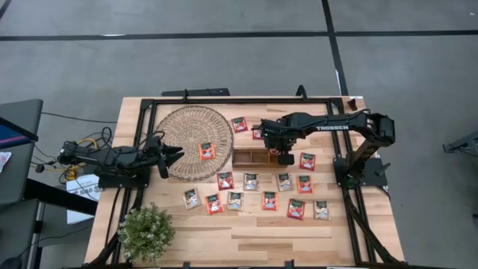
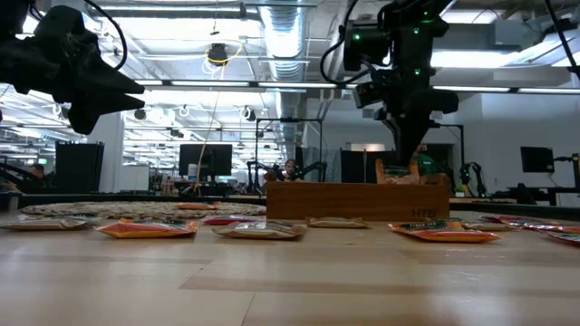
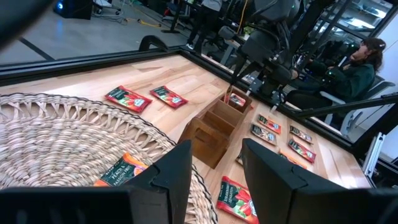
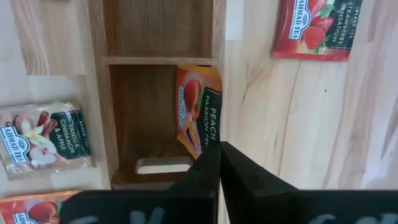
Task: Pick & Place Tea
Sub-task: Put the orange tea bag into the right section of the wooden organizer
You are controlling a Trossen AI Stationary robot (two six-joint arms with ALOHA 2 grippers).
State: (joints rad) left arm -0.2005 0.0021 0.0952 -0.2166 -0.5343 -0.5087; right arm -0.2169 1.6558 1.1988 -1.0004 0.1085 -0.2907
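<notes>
Many tea sachets, red-orange and pale, lie flat in rows on the wooden table. One orange sachet lies on the round woven mat. My right gripper points down over the long wooden tray and is shut on an orange peach sachet. In the low view this sachet shows at the tray's rim under my right gripper. My left gripper waits open and level at the mat's left edge, with nothing between its fingers. My right gripper pinches the peach sachet by its upper edge between its two fingertips, coming from above and pointing down. The sachet hangs tilted below the fingers, inside the tray's end compartment beside one long wall. Whether its lower end touches the tray's floor, I cannot tell.
The tray has several compartments, and its end wall has a slot. A potted plant stands at the near left corner. A black frame runs around the table. Beyond the far edge a person sits.
</notes>
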